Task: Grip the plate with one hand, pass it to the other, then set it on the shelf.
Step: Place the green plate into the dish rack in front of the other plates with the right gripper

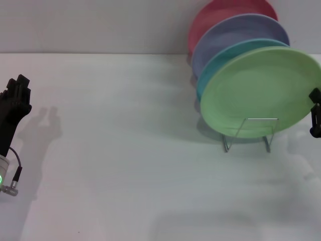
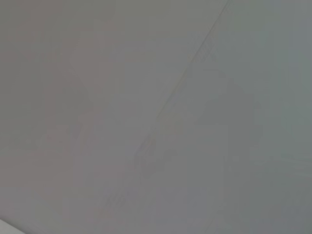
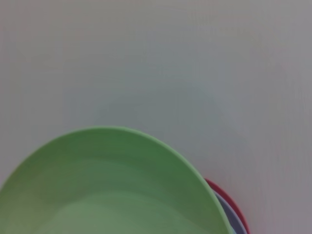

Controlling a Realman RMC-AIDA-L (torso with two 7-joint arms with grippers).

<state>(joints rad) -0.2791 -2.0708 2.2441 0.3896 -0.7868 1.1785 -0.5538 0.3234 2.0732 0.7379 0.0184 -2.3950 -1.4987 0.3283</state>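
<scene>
The light green plate (image 1: 258,90) stands on edge, leaning back, in the front slot of the silver wire shelf (image 1: 269,143) at the right of the table. My right gripper (image 1: 315,114) is at the plate's right rim, at the edge of the head view; whether it touches the plate is unclear. The right wrist view looks down over the green plate (image 3: 112,190) from close by. My left gripper (image 1: 16,98) hangs at the far left above the table, well away from the plate. The left wrist view shows only a plain pale surface.
Behind the green plate, the same shelf holds a turquoise plate (image 1: 220,63), a lavender plate (image 1: 235,30) and a red plate (image 1: 220,12). The white table (image 1: 125,150) spreads out left of and in front of the shelf, with a wall at the back.
</scene>
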